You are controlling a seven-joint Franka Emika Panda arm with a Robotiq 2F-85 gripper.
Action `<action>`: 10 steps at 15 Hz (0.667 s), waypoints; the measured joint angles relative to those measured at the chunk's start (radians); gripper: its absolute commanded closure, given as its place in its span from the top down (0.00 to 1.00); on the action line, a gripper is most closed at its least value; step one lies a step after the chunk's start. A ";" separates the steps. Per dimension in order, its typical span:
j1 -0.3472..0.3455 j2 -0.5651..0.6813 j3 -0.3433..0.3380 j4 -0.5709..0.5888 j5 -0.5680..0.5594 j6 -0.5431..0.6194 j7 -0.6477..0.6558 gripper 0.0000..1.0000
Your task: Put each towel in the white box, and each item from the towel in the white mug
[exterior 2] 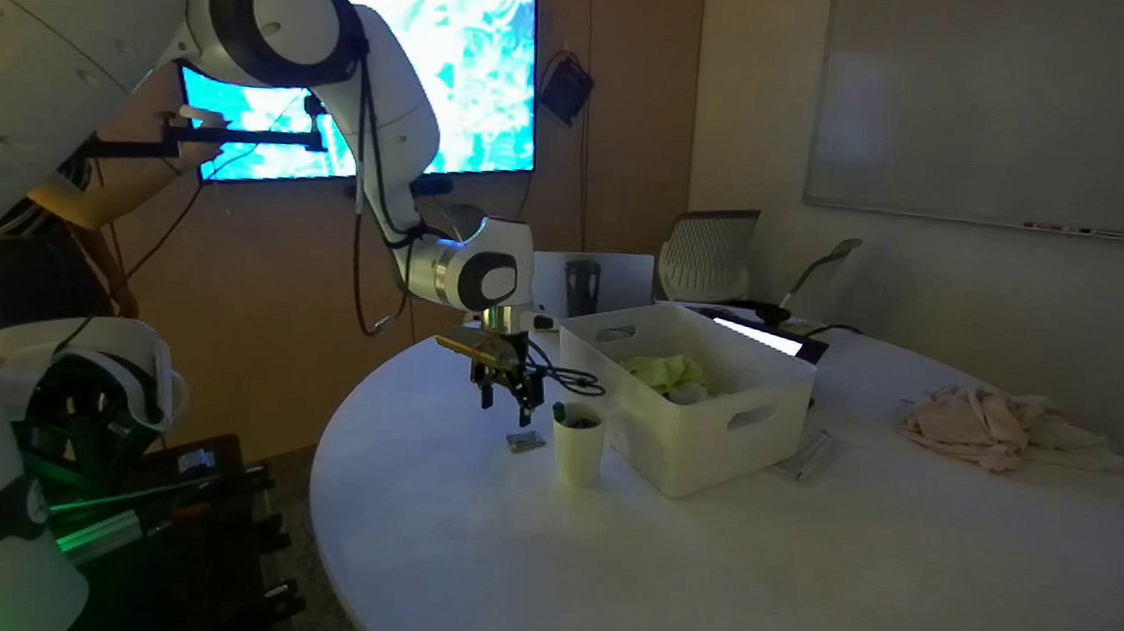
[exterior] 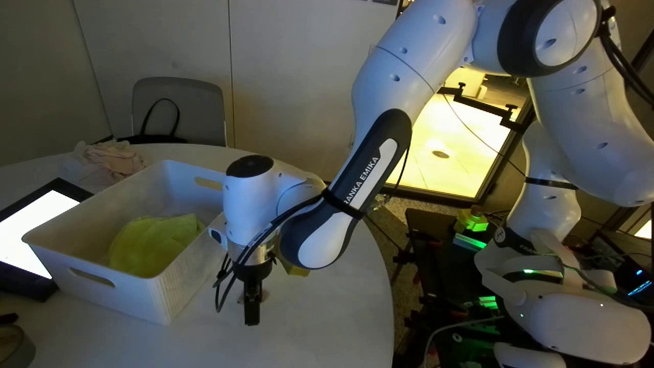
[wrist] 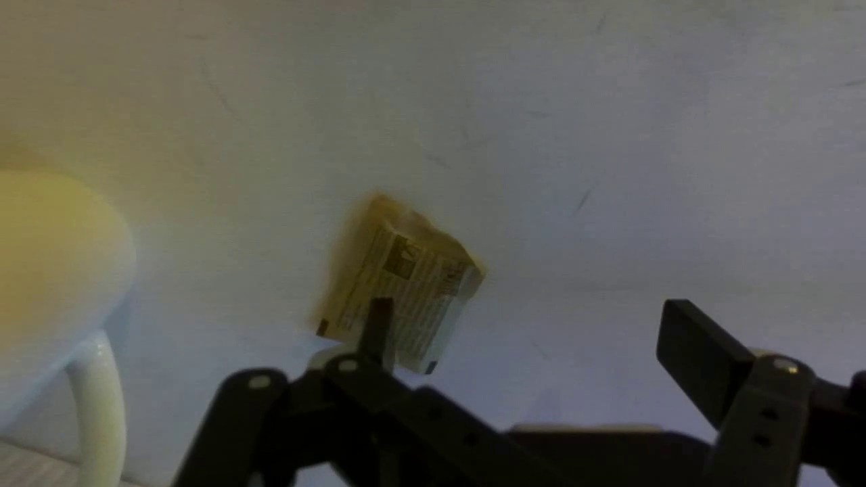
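Note:
Inside the white box (exterior: 135,299) (exterior 2: 662,444) lies rumpled yellow-green towel cloth (exterior: 153,243) (exterior 2: 668,372); whether it is one towel or two I cannot tell. The white mug (exterior 2: 577,457) stands upright beside the box, with a dark green thing (exterior 2: 559,413) sticking up at its rim. At the left of the wrist view the mug (wrist: 54,284) shows its handle. A small printed packet (wrist: 426,291) (exterior 2: 525,441) lies flat on the table. My gripper (wrist: 528,318) (exterior 2: 506,409) is above it, jaws wide apart with nothing between; one finger overlaps the packet in the wrist view.
A tablet with a lit screen (exterior: 38,225) lies against the far side of the box. Pink and whitish cloth (exterior 2: 974,428) is heaped elsewhere on the round white table (exterior 2: 802,585). A round container (exterior: 15,342) stands at the table's near left in an exterior view.

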 measured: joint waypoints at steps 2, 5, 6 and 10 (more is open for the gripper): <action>-0.002 0.014 -0.007 0.019 0.000 0.000 0.001 1.00; -0.007 0.026 -0.018 0.035 0.001 0.000 0.001 1.00; -0.009 0.030 -0.021 0.039 0.001 0.000 0.001 1.00; -0.018 0.052 -0.030 0.045 0.001 0.000 0.001 1.00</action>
